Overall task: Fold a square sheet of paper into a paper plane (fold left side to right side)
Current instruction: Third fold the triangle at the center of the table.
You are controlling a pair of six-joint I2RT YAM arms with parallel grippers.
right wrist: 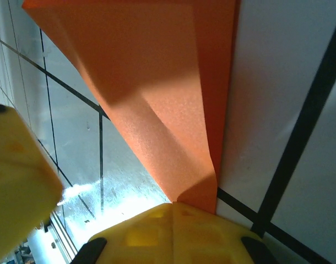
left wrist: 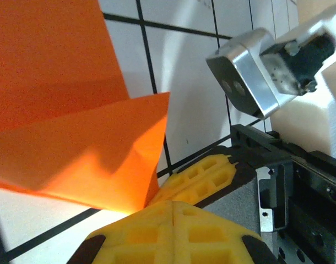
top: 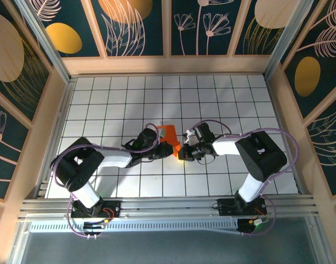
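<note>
The square sheet of paper (top: 169, 136), creased into a bright orange wedge, is being shown lying on the gridded table (top: 223, 99), its corner touching the tips of the right gripper. That gripper is being held shut. The left gripper, just beside the right gripper, is being held shut too. Whether paper is being pinched cannot be told. The sheet is being judged light, limp and easily torn, best taken at a creased edge. No writing is being shown.

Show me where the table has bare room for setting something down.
Free: the tiled table from the back wall down to the orange paper, plus the tiles level with it toward either side wall. Crowded: the centre, where the left gripper and right gripper meet at the paper; both arms cover the near rows.
</note>
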